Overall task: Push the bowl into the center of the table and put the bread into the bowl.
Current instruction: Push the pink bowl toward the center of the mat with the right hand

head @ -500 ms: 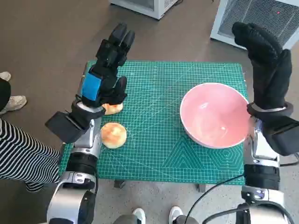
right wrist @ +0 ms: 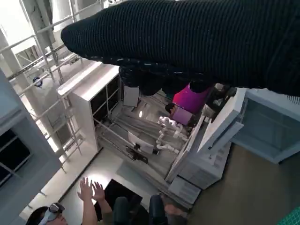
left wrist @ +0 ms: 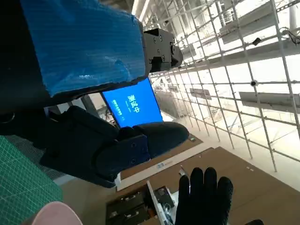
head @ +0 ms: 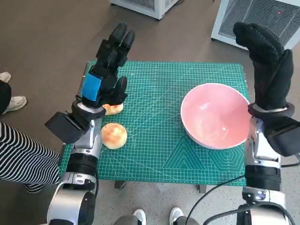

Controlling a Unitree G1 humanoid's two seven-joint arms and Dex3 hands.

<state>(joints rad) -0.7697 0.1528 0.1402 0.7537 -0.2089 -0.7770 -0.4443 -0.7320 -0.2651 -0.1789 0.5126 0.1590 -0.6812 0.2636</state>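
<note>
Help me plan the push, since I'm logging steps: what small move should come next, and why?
Probably lower the right hand beside the pink bowl: it is raised, open, holding nothing, and the bowl sits off-centre on the mat's right side.

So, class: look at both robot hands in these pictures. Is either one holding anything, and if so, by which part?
Nothing is held. The left robot hand and the right robot hand are both raised with fingers extended; the bowl and bread lie untouched on the table.

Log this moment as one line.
bowl: table's right side, empty | bread: on mat | left hand: raised, open | right hand: raised, open
</note>
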